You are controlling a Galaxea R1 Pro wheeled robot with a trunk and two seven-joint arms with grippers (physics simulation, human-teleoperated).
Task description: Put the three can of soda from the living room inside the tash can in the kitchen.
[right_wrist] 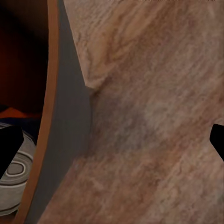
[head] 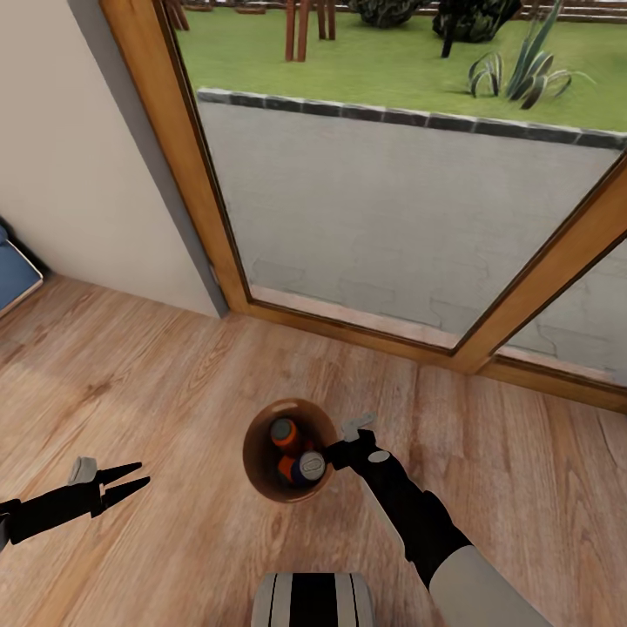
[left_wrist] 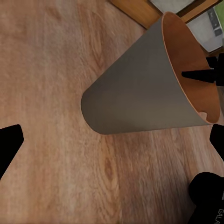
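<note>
The tash can (head: 258, 453) stands upright on the wood plank floor, pale grey outside (left_wrist: 135, 93) and brown inside. In it lie an orange can of soda (head: 283, 432), a dark blue one with a silvery top (head: 308, 468) and a second orange one (head: 286, 471) partly under it. My right gripper (head: 338, 453) is open at the bin's right rim (right_wrist: 51, 116), one finger inside and one outside. The silvery can top (right_wrist: 16, 175) shows by the inner finger. My left gripper (head: 126, 484) hangs open over the floor, well left of the bin.
A wood-framed glass door (head: 218, 235) runs along the wall just behind the bin, with a paved patio and lawn outside. A blue sofa corner (head: 13, 272) sits at the far left. My own base (head: 313, 601) is close in front of the bin.
</note>
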